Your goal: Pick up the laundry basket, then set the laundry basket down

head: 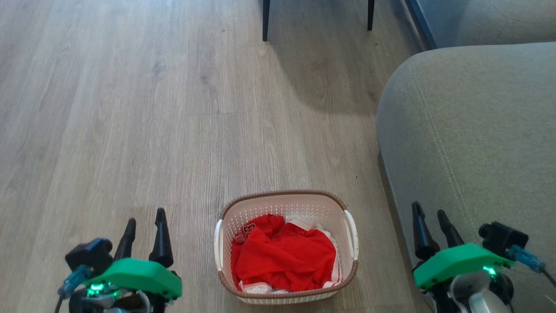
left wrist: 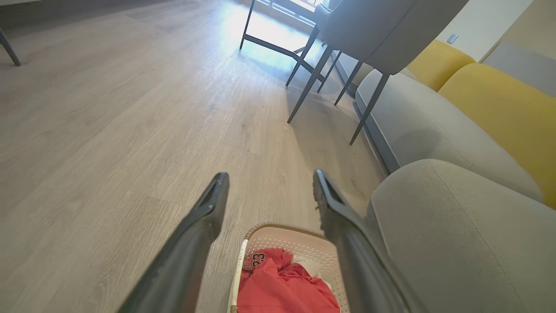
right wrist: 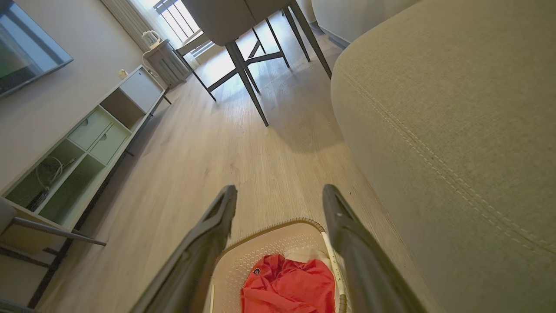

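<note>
Both jaws spread wide, empty. Basket [head: 278, 208] on floor [head: 130, 108] between them. Sofa [head: 469, 130] right beside right jaws, so it could snag on lift, tilt basket, dump clothes [head: 282, 256].

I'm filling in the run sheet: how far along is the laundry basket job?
Done: nothing yet. The laundry basket sits on the floor with red clothes inside. In hand: the left gripper and right gripper hang open on either side of it, apart from its white handles. Left: grasp the handles, lift the basket, then set it down.
</note>
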`<state>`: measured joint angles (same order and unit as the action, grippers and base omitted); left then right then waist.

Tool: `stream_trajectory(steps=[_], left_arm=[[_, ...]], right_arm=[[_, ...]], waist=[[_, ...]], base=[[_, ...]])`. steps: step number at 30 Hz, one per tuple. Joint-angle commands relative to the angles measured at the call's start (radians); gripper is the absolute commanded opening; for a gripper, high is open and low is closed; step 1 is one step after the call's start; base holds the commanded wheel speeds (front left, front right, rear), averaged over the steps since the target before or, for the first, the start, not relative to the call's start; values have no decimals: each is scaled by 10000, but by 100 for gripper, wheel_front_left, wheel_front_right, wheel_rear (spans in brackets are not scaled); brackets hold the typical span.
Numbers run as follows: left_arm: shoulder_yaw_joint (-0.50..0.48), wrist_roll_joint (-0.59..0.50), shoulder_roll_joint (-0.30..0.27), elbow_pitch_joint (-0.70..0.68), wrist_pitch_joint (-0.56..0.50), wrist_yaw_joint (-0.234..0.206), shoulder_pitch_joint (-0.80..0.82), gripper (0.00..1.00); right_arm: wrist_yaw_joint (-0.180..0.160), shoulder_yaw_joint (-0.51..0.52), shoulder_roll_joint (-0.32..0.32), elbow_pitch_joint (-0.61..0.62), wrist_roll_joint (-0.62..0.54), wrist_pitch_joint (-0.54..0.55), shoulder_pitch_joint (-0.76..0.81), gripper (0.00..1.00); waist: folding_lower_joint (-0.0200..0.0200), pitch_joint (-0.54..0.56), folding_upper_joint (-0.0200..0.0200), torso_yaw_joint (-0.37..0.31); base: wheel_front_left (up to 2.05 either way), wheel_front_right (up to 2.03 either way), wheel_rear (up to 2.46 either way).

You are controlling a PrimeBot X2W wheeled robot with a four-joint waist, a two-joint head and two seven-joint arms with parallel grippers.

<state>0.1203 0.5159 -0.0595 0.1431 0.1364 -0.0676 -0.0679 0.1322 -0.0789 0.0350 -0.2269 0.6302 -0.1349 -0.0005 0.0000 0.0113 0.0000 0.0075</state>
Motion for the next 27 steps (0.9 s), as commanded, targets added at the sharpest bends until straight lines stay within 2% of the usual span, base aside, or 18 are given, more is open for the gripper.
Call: stream_trajectory(steps=[1,27], left_arm=[[-151,-352,-172,-431,153,-87,300,100],[206,-3319,-225,-142,915,-450,67,100]], right_arm=[[-11,-235,106,416,-338,-168,-353,100],[-14,-685,138,484,-3379,-930,-310,100]], waist=[[0,-4,0,5],[0,40,0,12]], base=[[0,0,0],[0,0,0]])
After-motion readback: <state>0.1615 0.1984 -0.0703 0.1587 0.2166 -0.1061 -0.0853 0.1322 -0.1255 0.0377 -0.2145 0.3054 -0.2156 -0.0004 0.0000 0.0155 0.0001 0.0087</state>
